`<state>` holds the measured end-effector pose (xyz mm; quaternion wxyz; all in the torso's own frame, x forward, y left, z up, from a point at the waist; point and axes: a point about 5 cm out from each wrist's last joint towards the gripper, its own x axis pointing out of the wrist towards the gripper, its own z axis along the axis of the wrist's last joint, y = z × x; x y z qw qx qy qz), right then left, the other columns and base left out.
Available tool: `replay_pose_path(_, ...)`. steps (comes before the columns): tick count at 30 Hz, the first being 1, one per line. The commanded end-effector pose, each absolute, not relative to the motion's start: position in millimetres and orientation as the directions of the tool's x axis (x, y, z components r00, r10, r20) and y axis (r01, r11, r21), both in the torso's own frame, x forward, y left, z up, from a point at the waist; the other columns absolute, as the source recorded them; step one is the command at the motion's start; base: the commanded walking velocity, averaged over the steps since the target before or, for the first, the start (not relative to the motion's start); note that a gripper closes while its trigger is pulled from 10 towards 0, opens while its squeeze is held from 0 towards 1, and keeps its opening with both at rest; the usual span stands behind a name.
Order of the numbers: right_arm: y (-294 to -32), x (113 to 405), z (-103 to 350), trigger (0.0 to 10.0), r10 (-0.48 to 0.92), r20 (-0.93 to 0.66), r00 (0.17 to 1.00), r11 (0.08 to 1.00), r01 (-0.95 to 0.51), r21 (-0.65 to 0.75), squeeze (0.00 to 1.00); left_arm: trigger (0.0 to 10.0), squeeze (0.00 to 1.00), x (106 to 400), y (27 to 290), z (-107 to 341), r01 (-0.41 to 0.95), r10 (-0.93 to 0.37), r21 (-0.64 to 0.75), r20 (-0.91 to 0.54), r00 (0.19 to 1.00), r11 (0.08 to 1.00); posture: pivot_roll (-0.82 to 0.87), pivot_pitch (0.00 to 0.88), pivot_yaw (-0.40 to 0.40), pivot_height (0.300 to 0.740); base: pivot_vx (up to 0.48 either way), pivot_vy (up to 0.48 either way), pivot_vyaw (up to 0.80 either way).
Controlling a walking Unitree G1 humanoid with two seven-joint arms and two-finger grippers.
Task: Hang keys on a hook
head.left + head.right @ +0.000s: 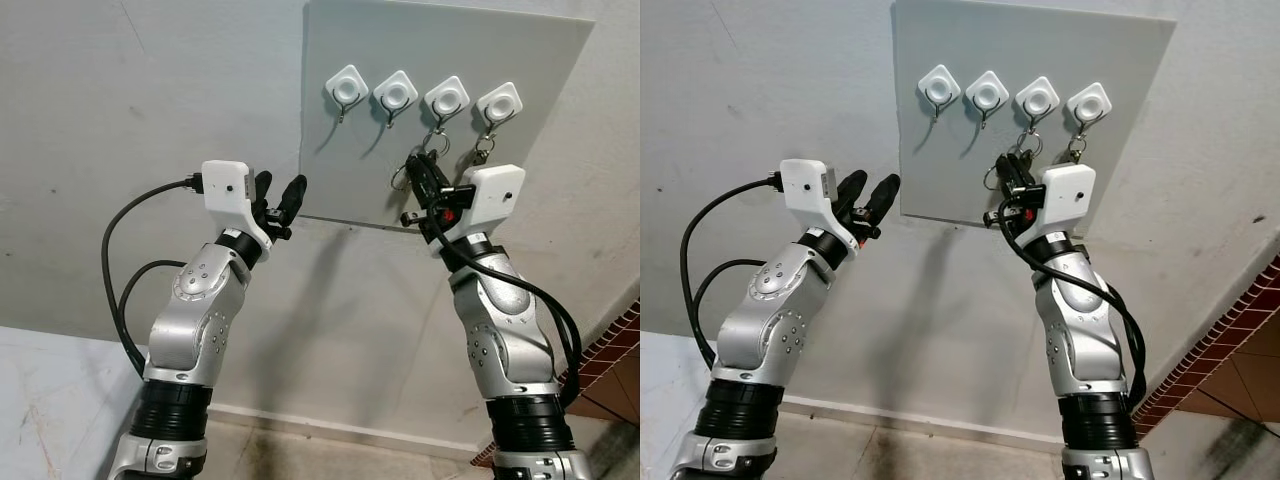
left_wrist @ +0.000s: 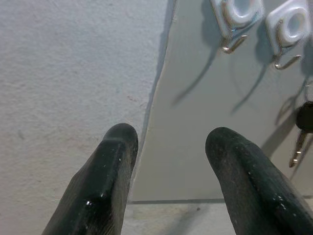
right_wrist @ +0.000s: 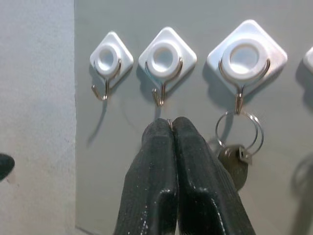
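Two keyrings on hooks

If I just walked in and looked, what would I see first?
Probably the grey board on the wall with its row of four white hooks; the two nearest the robot's right side already have keys hanging from them. Just below the second hook from the left, the right gripper is pinched shut on a thin bit of metal. The left gripper waits open beside the board's left edge.
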<state>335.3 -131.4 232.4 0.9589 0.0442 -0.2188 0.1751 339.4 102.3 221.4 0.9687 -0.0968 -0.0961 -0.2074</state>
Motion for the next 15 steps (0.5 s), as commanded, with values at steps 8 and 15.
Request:
replay_pose_path(8, -129.0, 341.0, 243.8, 10.0, 0.325, 0.481, 0.814, 0.926, -0.377, 0.013, 0.0, 10.0, 0.0, 341.2, 86.9, 236.5, 0.493, -0.452, -0.108, 0.269, 0.85, 0.863, -0.01, 0.0, -0.029, 0.74, 0.0, 0.0, 0.0)
replay_pose_path(15, -120.6, 346.1, 248.5, 10.0, 0.308, 0.488, 0.817, 0.927, -0.373, 0.039, 0.0, 10.0, 0.0, 340.3, 81.2, 239.1, 0.515, -0.476, -0.093, 0.27, 0.837, 0.852, -0.01, 0.0, -0.031, 0.74, 0.0, 0.0, 0.0)
